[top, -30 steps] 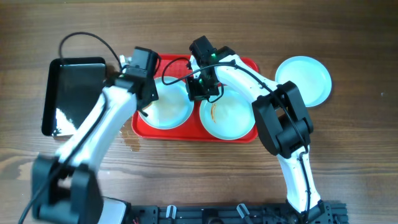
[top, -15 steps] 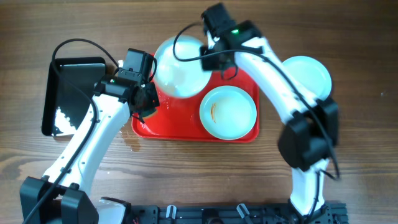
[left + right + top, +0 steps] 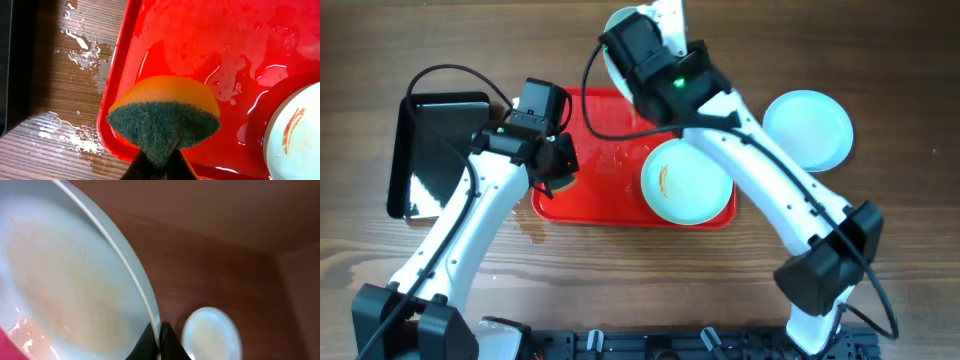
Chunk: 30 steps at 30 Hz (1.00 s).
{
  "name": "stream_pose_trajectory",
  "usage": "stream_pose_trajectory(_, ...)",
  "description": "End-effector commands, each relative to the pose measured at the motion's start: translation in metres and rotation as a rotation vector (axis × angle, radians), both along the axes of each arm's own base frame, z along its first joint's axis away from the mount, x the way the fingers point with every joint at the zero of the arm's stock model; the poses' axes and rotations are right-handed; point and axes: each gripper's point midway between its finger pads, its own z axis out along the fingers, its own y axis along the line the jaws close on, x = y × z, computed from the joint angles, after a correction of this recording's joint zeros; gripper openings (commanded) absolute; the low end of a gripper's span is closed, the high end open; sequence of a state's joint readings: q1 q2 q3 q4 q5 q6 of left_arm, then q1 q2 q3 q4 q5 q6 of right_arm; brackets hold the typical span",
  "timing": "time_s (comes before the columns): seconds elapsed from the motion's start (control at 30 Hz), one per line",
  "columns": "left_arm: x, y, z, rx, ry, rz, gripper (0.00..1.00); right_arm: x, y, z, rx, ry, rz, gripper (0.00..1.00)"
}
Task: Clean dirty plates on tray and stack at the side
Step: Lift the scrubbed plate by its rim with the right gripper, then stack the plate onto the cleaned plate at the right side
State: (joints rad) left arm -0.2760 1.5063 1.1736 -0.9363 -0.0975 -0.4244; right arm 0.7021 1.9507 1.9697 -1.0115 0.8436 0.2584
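R gripper [image 3: 159, 341] is clenched on the rim of one plate [image 3: 65, 275]. Plate is up in the air past the tray's far edge, tilted steep. Face is pale w/ a faint tan film; too blurred to say if it's clean.

L gripper [image 3: 157, 167] is pinched shut on a sponge [image 3: 162, 117], orange body w/ green scour side, hovering over the tray's [image 3: 165, 55] left rim. Tray floor is wet, puddles.

Second plate [image 3: 686, 181] lies in the tray's right half w/ an orange-brown smear on its face, not yet cleaned. Third plate [image 3: 808, 128] sits on the table [image 3: 880, 260] right of the tray, well apart, and looks clean. Prob. the stack spot. Black tray [image 3: 425, 140] is left of the red one, unused.

Step in hand, my read: carry the lifted plate to the one right of the tray & set it on top. To do well:
- Level the plate before lowering.
- Centre it over the lower plate, come down slow, release only once the rims nest.
- Wet rim + thin pinch = slip risk, so no fast swings.
- Pass high over the smeared plate.
- Hold L arm w/ sponge low, out of R arm's path.
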Motion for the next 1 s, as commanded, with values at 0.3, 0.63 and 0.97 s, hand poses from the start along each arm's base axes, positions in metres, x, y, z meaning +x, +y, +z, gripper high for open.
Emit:
stream_pose_trajectory(0.3, 0.0, -0.004, -0.004, -0.015, 0.016, 0.002, 0.04, -0.015, -0.001, 0.039, -0.276, -0.156, -0.061, 0.04)
stream_pose_trajectory(0.63, 0.0, -0.004, -0.004, -0.015, 0.013, 0.002, 0.04, -0.021, -0.004, 0.035, -0.289, -0.133, -0.063, 0.04)
stream_pose_trajectory(0.97, 0.0, -0.004, -0.004, -0.016, 0.013, 0.002, 0.04, -0.027, 0.008, 0.002, -0.153, 0.004, 0.005, 0.04)
